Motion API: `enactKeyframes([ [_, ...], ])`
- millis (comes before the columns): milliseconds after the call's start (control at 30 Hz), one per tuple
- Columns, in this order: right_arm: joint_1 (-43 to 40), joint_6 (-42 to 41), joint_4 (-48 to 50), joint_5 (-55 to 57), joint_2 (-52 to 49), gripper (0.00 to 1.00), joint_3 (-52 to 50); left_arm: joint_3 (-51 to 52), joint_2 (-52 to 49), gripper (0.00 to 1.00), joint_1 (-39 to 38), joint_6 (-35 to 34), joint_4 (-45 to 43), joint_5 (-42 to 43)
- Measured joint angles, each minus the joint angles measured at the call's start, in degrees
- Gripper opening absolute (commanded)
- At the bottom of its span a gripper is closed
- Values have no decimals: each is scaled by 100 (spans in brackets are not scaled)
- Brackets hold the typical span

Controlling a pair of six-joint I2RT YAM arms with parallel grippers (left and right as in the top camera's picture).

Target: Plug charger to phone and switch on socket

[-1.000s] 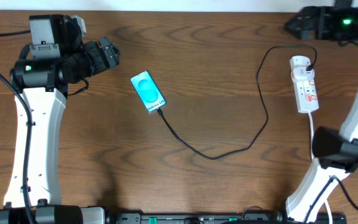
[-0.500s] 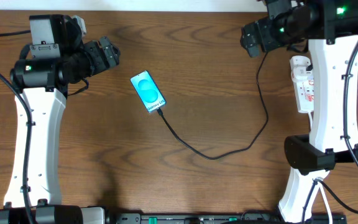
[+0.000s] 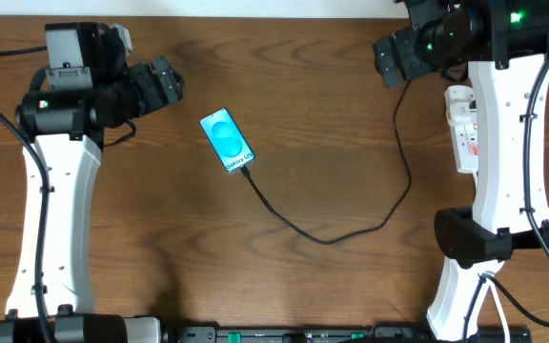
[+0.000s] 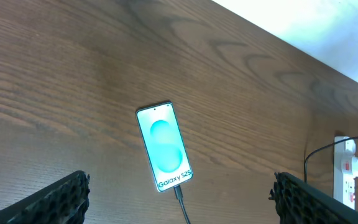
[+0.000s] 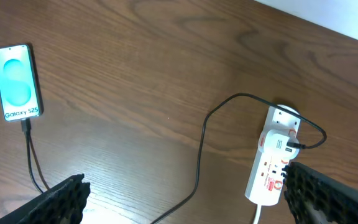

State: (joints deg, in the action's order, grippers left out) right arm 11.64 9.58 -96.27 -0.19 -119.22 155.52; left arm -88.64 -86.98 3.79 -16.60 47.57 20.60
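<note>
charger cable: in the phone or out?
In. The black cable meets the bottom edge of the phone, just under the Galaxy S25 text, with no gap visible in any view. How fully it is seated, cannot tell.

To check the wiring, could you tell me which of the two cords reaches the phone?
The thin black charger, which ends at the phone; the thicker white cord only leaves the socket.
</note>
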Motion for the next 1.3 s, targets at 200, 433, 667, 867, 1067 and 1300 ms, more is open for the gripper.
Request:
enactKeyframes([
  [200, 0, 0, 0, 0, 0, 99, 0, 0, 0, 94, 0, 0, 0, 0],
  [433, 0, 0, 0, 2, 0, 99, 0, 0, 0, 94, 0, 0, 0, 2],
  [667, 0, 0, 0, 2, 0, 99, 0, 0, 0, 94, 0, 0, 0, 2],
  [867, 0, 0, 0, 2, 0, 99, 0, 0, 0, 94, 0, 0, 0, 2],
  [1067, 0, 0, 0, 2, 0, 99, 0, 0, 0, 94, 0, 7, 302, -153],
  [1300, 0, 0, 4, 2, 0, 99, 0, 400, 472, 95, -247, 13, 645, -1016],
])
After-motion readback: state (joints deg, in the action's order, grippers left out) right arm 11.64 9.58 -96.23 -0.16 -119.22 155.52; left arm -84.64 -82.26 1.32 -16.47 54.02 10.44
